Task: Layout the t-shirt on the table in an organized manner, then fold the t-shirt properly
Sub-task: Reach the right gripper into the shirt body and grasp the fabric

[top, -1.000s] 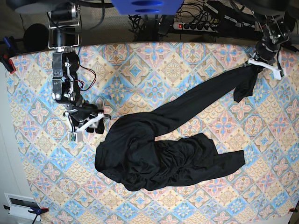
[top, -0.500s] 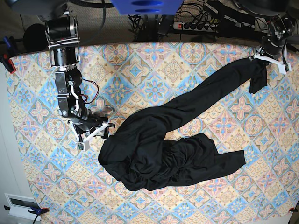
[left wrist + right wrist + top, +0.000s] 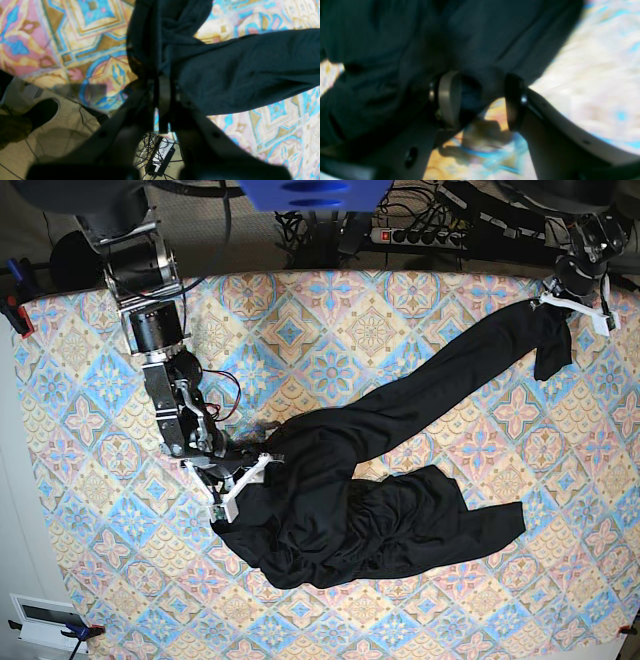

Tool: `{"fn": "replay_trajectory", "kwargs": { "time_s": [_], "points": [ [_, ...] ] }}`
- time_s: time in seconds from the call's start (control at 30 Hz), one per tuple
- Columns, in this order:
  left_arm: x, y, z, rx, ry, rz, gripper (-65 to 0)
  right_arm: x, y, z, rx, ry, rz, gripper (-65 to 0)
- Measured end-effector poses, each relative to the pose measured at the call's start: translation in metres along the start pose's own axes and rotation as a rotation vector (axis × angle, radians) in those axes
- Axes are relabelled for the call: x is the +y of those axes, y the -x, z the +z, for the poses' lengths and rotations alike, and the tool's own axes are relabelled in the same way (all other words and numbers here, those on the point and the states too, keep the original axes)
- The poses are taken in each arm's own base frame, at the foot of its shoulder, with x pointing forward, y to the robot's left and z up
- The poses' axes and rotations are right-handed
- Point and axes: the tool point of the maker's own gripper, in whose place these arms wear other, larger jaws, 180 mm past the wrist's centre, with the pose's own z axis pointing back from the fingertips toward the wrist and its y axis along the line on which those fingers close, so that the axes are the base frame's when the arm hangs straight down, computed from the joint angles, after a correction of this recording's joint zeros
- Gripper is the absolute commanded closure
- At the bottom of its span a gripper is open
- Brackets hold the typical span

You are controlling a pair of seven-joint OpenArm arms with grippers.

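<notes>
1. The bench (image 3: 90, 360) carries the t-shirt (image 3: 350, 510), bunched at centre with one strip stretched to the far corner.
2. Step in hand, by my judgement: laying out; no folding begun. Next, the bunch needs gripping and spreading.
3. The left hand (image 3: 577, 302) is clenched on the strip's end.
4. The right hand (image 3: 240, 485), jaws apart, straddles the bunch's edge; a second ago it stood clear beside it.

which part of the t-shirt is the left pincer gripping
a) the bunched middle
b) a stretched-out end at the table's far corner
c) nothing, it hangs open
b: the left pincer is shut on a stretched-out end of the t-shirt by the table corner.
</notes>
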Motion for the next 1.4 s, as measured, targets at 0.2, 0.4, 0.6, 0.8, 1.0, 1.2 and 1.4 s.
{"fn": "replay_trajectory", "kwargs": {
  "time_s": [0.2, 0.4, 0.6, 0.8, 1.0, 1.2, 1.4],
  "points": [
    [-0.004, 0.006, -0.001, 0.004, 0.008, 0.020, 0.0, 0.013, -0.022, -0.004, -0.051, -0.021, 0.059, -27.6],
    [-0.006, 0.010, -0.002, 0.007, 0.012, 0.033, 0.0, 0.004, 0.011, -0.010, 0.034, 0.000, 0.043, -27.6],
    [-0.009, 0.005, -0.004, -0.006, 0.016, 0.036, 0.0, 0.014, 0.004, -0.012, 0.024, -0.013, 0.091, -27.5],
    [-0.010, 0.005, -0.005, -0.007, 0.017, 0.036, 0.0, 0.028, 0.019, -0.014, 0.059, -0.037, 0.128, -27.5],
    [-0.011, 0.003, -0.005, -0.009, 0.019, 0.035, 0.0, 0.026, 0.018, -0.014, 0.056, -0.034, 0.131, -27.4],
    [-0.010, 0.004, -0.005, -0.009, 0.018, 0.035, 0.0, 0.031, 0.014, -0.012, 0.043, -0.043, 0.137, -27.4],
    [-0.011, 0.004, -0.005, -0.009, 0.019, 0.035, 0.0, 0.040, 0.001, -0.008, 0.004, -0.062, 0.149, -27.5]
  ]
}}
